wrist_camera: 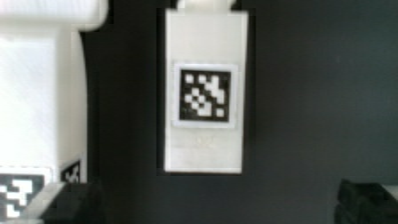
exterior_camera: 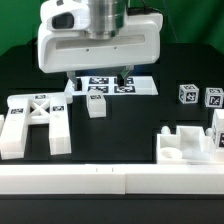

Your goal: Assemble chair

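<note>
The slab (exterior_camera: 97, 103) lies flat on the black table (exterior_camera: 135, 120) near the middle of the exterior view, tag side up. From there it looks like a short stub pointing at the camera. Only the wrist view shows the slab's (wrist_camera: 205, 95) full length, a long narrow bar with a single tag at its middle; part of the X-braced frame runs beside it. The gripper (exterior_camera: 110, 75) hangs at about twelve o'clock from the slab, and we see its two dark fingers (exterior_camera: 126, 72) spread apart with nothing between them, in front of the marker board (exterior_camera: 140, 86). The slab sits clear of both fingers, nearer the one on the exterior view's left. The exterior view gives us the other parts: the X-braced frame (exterior_camera: 35, 120) at eight o'clock from the slab, the small cubes (exterior_camera: 187, 95) at three o'clock and close together, the notched block (exterior_camera: 190, 145) at four o'clock, and a white rail (exterior_camera: 110, 182) along the front.
</note>
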